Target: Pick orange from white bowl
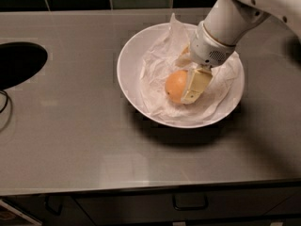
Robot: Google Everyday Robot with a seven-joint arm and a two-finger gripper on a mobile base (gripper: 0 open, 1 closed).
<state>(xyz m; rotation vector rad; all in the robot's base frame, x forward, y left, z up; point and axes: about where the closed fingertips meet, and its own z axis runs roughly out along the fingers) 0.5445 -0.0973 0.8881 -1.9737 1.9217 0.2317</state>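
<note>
Orange [174, 86] at the middle of the white bowl [129, 74], resting on crumpled white paper [157, 67] lining it. Touched on its right side by the gripper [189, 81], reaching down into the bowl from the upper right on a white arm [230, 18]; part open, not closed on the fruit. Bowl standing on a grey worktop [70, 140], well apart from a dark oval opening [19, 62] at the left edge. Dark tiles [75, 1] behind.

A kitchen: grey counter [70, 140], dark wall tiles [75, 1], drawer handle [190, 202]; hand [184, 89] in white bowl [123, 74].
</note>
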